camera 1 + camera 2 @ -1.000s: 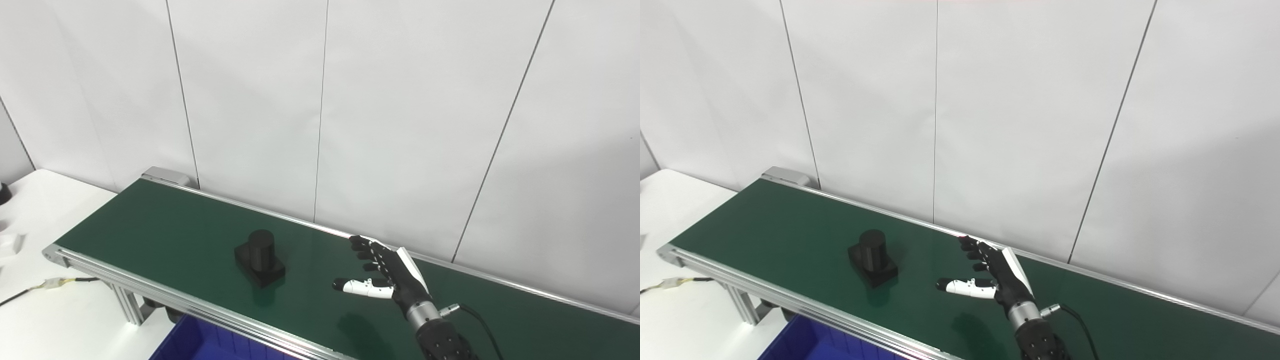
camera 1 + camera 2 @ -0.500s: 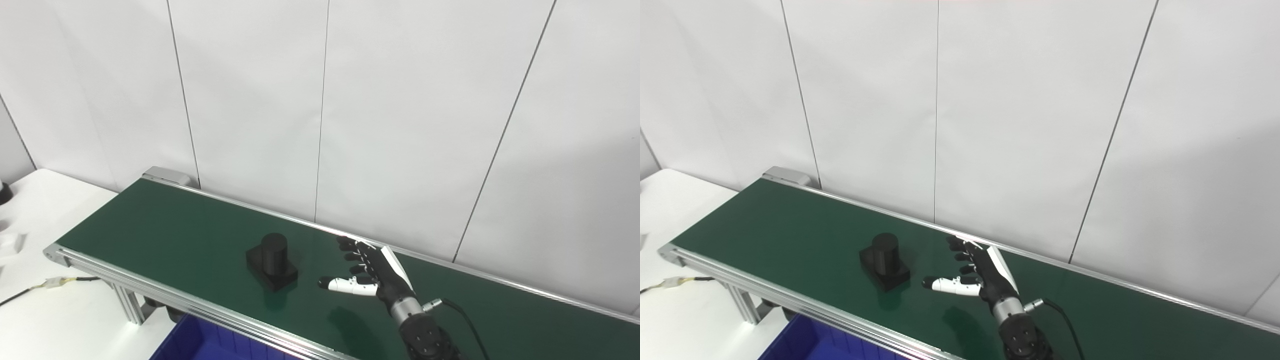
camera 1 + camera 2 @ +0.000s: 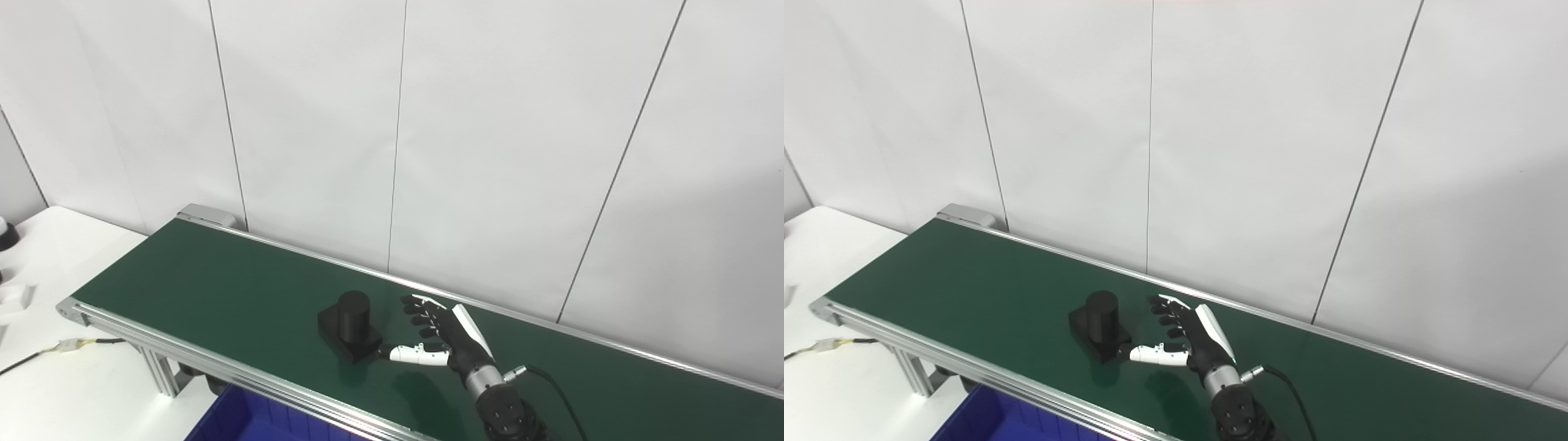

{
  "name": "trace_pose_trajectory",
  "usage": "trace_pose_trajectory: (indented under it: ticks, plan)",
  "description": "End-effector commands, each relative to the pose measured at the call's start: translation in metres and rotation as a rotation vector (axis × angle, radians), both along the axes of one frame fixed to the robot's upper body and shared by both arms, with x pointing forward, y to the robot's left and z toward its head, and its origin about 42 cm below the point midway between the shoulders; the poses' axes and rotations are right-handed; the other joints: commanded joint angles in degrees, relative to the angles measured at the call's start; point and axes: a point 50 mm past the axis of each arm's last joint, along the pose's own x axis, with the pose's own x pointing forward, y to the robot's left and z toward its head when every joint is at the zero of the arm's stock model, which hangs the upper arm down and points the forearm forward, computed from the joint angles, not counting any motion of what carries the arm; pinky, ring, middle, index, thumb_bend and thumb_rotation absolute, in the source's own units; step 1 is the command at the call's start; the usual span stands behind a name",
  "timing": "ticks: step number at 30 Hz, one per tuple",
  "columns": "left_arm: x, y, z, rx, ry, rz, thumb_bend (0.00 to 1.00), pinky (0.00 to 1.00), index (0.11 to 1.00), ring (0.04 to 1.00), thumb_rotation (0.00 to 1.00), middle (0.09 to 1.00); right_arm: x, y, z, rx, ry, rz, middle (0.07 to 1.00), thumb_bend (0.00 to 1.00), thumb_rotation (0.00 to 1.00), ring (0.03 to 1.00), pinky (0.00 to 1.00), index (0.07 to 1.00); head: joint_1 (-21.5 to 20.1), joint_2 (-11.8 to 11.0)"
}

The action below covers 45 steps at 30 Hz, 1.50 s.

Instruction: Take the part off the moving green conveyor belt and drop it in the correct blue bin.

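Part (image 3: 351,324): black, a short cylinder upright on a square base, sitting on the green conveyor belt (image 3: 214,288) just beyond the fingertips of the right hand (image 3: 442,339). Lying to the hand's open side, between the dark fingers (image 3: 421,313) at the far edge and the white thumb (image 3: 409,354) at the near edge. Thumb tip almost at the base's corner; contact or a hair apart, impossible to tell from either eye view.

Right hand spread wide, holding nothing, palm turned toward the part, hovering low over the belt. Left hand out of sight in both views.

Blue bin (image 3: 245,422) below and in front of the hand, under the belt's near rail, only its corner showing at the bottom edge.

Likely step: waiting to close around the cylinder. Not yet grasped, so the task barely begun.

Risks from here, as a judgement:
- Closing too late on a moving belt: part pushed against the palm, turned or tipped.
- Closing too early: thumb striking the low base instead of the cylinder, nudging it askew.
- Pinching only the smooth round cylinder: possible slip on lifting.
- Carrying toward the bin with so little of it in view: possible wrong bin or a miss.
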Motion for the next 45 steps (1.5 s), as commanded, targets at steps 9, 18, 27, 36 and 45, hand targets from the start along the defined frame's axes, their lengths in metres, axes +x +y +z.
trace_pose_trajectory:
  ticks: [9,18,27,36,45]
  plan:
    - [0.002,-0.014,0.016,-0.017,-0.050,-0.005,1.00,0.66,0.792,0.733,0.35,0.794,0.001,0.028,0.033,0.057,-0.121,0.067,0.826,0.80,0.34,0.824,0.77,0.837,0.5,0.6]
    - [-0.003,-0.017,0.020,-0.006,-0.030,-0.010,1.00,0.68,0.794,0.764,0.41,0.818,0.000,0.028,0.024,0.042,-0.105,0.064,0.825,0.80,0.34,0.834,0.80,0.849,0.8,1.2]
    - [-0.011,-0.020,0.023,-0.035,-0.062,-0.015,1.00,0.67,0.786,0.771,0.38,0.824,-0.002,0.025,0.015,0.041,-0.109,0.039,0.821,0.80,0.30,0.818,0.76,0.837,0.3,1.9]
    - [-0.021,-0.018,0.025,-0.048,-0.087,-0.018,1.00,0.68,0.786,0.765,0.42,0.813,-0.002,0.020,0.008,0.040,-0.086,0.004,0.827,0.79,0.26,0.814,0.76,0.834,-0.2,2.5]
    - [-0.029,-0.016,0.028,-0.066,-0.095,-0.009,1.00,0.67,0.775,0.750,0.37,0.791,-0.005,0.018,0.002,0.095,-0.087,-0.051,0.780,0.79,0.14,0.772,0.73,0.786,-0.5,3.0]
